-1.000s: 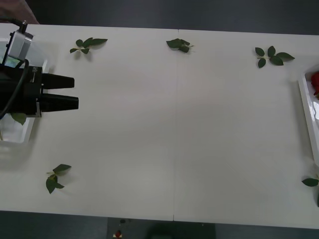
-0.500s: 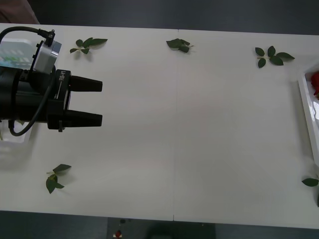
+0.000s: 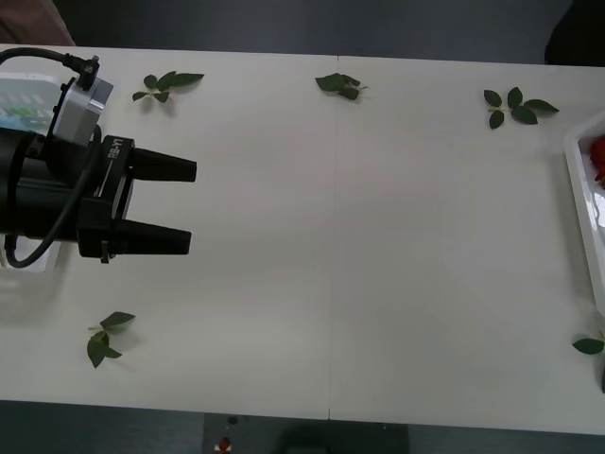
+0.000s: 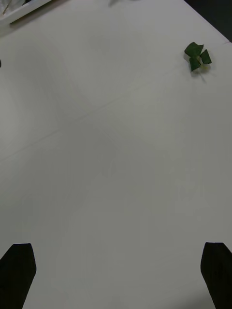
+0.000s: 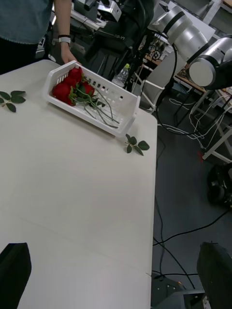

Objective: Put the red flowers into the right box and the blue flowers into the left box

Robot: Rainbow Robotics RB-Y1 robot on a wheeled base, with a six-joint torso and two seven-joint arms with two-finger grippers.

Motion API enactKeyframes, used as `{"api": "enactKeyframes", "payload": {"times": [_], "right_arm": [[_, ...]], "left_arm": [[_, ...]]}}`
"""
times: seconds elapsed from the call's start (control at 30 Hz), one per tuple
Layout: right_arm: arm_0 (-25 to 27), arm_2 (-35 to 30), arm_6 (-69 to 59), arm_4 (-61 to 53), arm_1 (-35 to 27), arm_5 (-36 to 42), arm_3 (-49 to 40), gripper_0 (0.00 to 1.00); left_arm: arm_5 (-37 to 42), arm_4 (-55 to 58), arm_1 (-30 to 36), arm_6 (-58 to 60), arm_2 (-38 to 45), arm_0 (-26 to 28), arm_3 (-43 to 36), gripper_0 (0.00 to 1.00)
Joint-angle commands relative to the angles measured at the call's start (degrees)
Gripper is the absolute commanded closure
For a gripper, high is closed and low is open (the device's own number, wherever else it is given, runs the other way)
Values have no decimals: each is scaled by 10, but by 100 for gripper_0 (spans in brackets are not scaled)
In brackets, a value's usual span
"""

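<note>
My left gripper (image 3: 189, 205) hovers open and holding nothing over the table's left side, its black fingers pointing right. Behind its arm the left box (image 3: 36, 78) is mostly hidden; a patch of pale blue and green shows inside. The right box (image 3: 582, 203) sits at the table's right edge with a red flower (image 3: 597, 157) in it. The left wrist view shows this right box (image 5: 104, 120) holding the red flowers (image 5: 70, 87), stems lying along it. A person's hand (image 5: 66, 56) is at its far end. My right gripper (image 4: 116, 277) is open above bare table.
Loose green leaf sprigs lie along the far edge (image 3: 168, 83), (image 3: 338, 85), (image 3: 515, 106), near the front left (image 3: 104, 336) and at the front right (image 3: 588, 346). One sprig (image 4: 197, 55) shows in the right wrist view. Wide bare tabletop lies between the boxes.
My left gripper has moved right, out from over the left box, and its fingers have spread from nearly shut to wide open. A dark figure has appeared at the far right corner.
</note>
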Motion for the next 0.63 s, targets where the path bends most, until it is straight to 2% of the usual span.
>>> {"api": "enactKeyframes", "payload": {"times": [0.03, 0.63], "right_arm": [[-9, 1, 9, -1, -21, 0, -7, 0], [-9, 1, 9, -1, -21, 0, -7, 0]], "left_arm": [[-2, 6, 0, -20, 13, 19, -15, 0], [-5, 10, -8, -31, 20, 35, -9, 0]]}}
